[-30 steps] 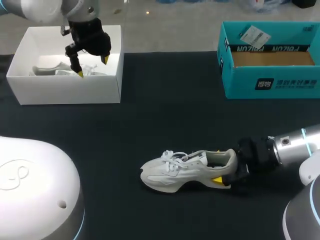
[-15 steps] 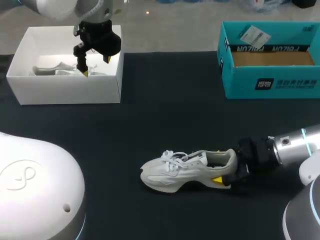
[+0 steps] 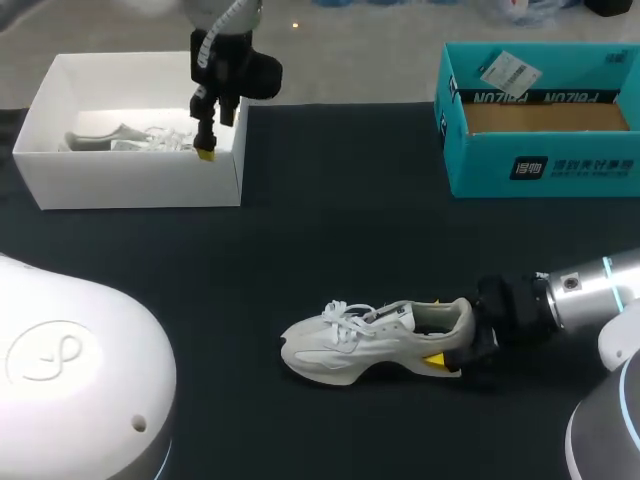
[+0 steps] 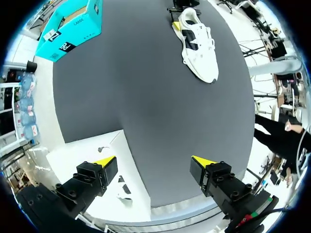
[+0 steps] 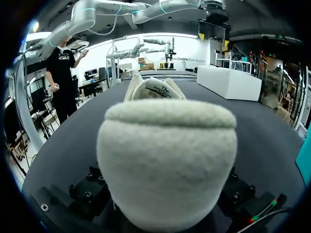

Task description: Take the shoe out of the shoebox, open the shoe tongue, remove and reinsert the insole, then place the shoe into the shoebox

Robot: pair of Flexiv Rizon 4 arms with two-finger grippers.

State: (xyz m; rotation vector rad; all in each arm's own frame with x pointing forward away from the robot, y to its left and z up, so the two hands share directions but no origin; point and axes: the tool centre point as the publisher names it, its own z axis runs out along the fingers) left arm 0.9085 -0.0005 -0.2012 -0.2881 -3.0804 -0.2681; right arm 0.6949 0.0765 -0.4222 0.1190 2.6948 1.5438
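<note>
Space is left wide across the middle of the black counter (image 3: 350,230). A white shoebox (image 3: 130,180) is set at its far left corner and a teal shoebox (image 3: 540,165) at its far right corner, both open on top, with a broad dark stretch between them and down to the near edge.

The shoe (image 3: 375,338), white, is stood on its sole toward the counter's near right, well apart from both boxes. Its long axis is laid along the near edge, with the toe pointed to the left edge and the heel to the right.

The right hand (image 3: 445,335) is held low and level, its arm entering from the right edge. It is closed across the heel: one yellow tip is seen pressed on the near side, and the other just shows over the far rim of the shoe's opening.

The left hand (image 4: 154,161) is held above the right end wall of the white shoebox, fingers pointed down and spread wide, with nothing gripped. A second shoe (image 3: 125,138) is seen lying inside that box.
</note>
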